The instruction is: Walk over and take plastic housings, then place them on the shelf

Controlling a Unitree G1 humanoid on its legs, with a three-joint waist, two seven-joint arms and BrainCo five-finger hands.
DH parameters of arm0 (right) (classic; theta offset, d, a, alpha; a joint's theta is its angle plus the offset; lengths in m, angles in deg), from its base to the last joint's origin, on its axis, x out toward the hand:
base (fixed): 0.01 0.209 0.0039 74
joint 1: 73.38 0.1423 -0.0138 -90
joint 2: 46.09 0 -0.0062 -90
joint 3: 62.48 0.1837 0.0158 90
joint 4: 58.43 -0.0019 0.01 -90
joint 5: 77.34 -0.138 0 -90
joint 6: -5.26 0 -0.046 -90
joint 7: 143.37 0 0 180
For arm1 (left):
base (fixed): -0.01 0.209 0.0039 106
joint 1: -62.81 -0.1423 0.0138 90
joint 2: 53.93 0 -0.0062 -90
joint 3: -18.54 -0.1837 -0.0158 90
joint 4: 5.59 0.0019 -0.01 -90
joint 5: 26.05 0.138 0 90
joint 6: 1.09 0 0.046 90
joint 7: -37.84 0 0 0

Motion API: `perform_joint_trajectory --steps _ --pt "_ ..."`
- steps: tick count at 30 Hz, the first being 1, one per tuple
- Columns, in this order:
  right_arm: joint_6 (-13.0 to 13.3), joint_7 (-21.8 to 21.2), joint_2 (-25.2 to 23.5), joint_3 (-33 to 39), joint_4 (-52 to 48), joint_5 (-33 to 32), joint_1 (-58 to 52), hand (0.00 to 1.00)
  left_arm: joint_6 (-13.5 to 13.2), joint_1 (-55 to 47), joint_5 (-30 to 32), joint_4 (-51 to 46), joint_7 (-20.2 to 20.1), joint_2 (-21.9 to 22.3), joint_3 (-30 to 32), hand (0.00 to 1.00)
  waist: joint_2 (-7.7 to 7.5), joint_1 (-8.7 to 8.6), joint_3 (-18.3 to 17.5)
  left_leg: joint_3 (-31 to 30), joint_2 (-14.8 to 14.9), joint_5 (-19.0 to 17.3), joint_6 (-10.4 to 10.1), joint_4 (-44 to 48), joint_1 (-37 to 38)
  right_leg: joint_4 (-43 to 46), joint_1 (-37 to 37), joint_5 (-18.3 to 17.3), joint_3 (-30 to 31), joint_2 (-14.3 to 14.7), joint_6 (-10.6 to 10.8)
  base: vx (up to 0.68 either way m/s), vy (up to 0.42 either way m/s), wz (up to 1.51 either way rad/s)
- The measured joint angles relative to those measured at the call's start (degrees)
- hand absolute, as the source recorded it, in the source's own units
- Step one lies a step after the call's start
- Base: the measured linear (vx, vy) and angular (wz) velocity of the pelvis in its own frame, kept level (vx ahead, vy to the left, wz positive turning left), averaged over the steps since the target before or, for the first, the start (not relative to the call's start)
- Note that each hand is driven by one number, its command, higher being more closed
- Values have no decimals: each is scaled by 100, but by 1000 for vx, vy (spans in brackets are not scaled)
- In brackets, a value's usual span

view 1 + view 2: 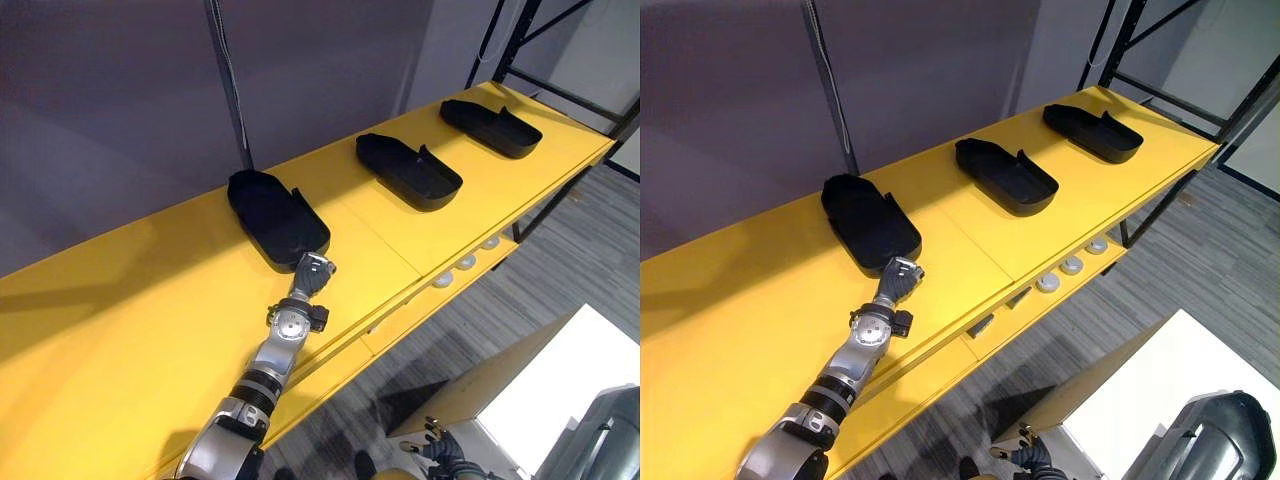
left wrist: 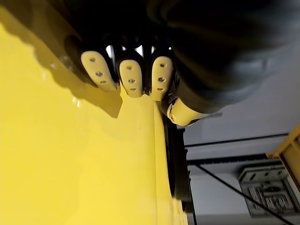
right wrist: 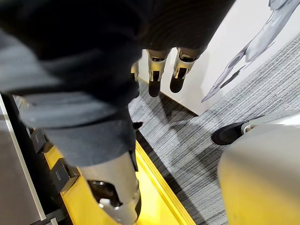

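Yellow sheet metal makes up the long shelf (image 1: 120, 330), which runs from the near left to the far right against a grey wall (image 1: 100, 100). Three black plastic housings lie on it in a row, well apart from one another, each with its open side up. The left housing (image 1: 275, 215) lies nearest, the middle housing (image 1: 408, 168) sits farther along to the right, and the far housing (image 1: 490, 125) rests close to the shelf's right end, beside a dark rack frame (image 1: 520, 40). The left hand (image 1: 313, 272) reaches out over the shelf top and meets the near end of the left housing. It touches the housing's rim, but I cannot tell whether it grips that rim or merely rests against it. The right hand (image 1: 1025, 455) hangs low on the near right, above the grey carpet floor (image 1: 560, 250) and just beside a white table (image 1: 560, 390). Its fingers (image 3: 154, 77) hang loose and apart, with nothing in them. A thin grey pole (image 1: 228, 80) stands upright behind the left housing. Small white round knobs (image 1: 465, 262) show under the shelf's front edge, below the middle housing.
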Motion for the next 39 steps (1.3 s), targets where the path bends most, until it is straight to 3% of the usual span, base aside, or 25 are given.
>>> perform_joint_trajectory --steps 6,10,14,16,19,24,28,33,36,39 --pt "0 2 1 -2 0 -2 2 0 50 -280 -43 -608 -9 -25 -110 100 14 10 9 -35 -17 6 8 1 1 0 16 1 -28 -13 1 0 0 1" --pt "1 2 10 -1 5 -4 -3 0 -27 -948 -209 -2046 -139 -113 -359 100 69 40 42 -176 -42 25 32 1 10 -2 93 0 -166 -37 1 6 6 16" --pt "9 -6 53 -1 59 -28 -32 0 -251 -1565 -468 -3834 -320 -201 -326 100 136 320 30 -182 -33 22 29 0 48 37 127 -13 -157 -51 15 -1 3 1" --pt "9 -14 55 0 58 -28 -37 0 -439 -1854 -585 -4668 -339 -289 -143 100 172 371 9 -230 -37 29 38 0 54 108 149 -46 -170 -59 44 7 16 13" --pt "13 -22 75 0 58 -30 -83 0 -749 -2367 -640 -5831 -307 -365 464 100 215 463 -20 -396 -78 45 62 1 122 271 216 -171 -341 -100 47 4 14 30" --pt "19 -19 65 10 -33 -25 -223 0 -1113 -3647 -556 -6879 275 -202 2253 100 221 803 -56 -975 -205 120 88 0 163 654 365 -495 -917 -232 69 -12 -4 60" --pt "19 -1 -86 -4 -302 -23 -276 0 -1183 -4471 -692 -6893 691 287 3225 100 187 1026 -90 -1316 -296 156 113 0 154 785 457 -635 -1335 -359 98 -25 -5 54" --pt "21 38 -224 -10 -791 27 -373 0 -1075 -5252 -916 -6179 1074 666 4296 100 83 1145 -244 -1576 -374 156 126 33 149 845 603 -753 -1688 -454 128 -9 -16 36" --pt "20 37 -290 -12 -973 82 -397 0 -717 -5533 -1123 -4861 1097 805 4697 100 35 1167 -342 -1602 -387 156 126 46 145 908 609 -818 -1758 -480 129 9 -11 13" --pt "11 40 -291 -117 -1076 106 -404 0 -339 -5555 -1131 -3402 811 809 4498 100 -32 1180 -387 -1634 -394 152 129 91 110 920 613 -835 -1837 -483 119 7 -16 11"
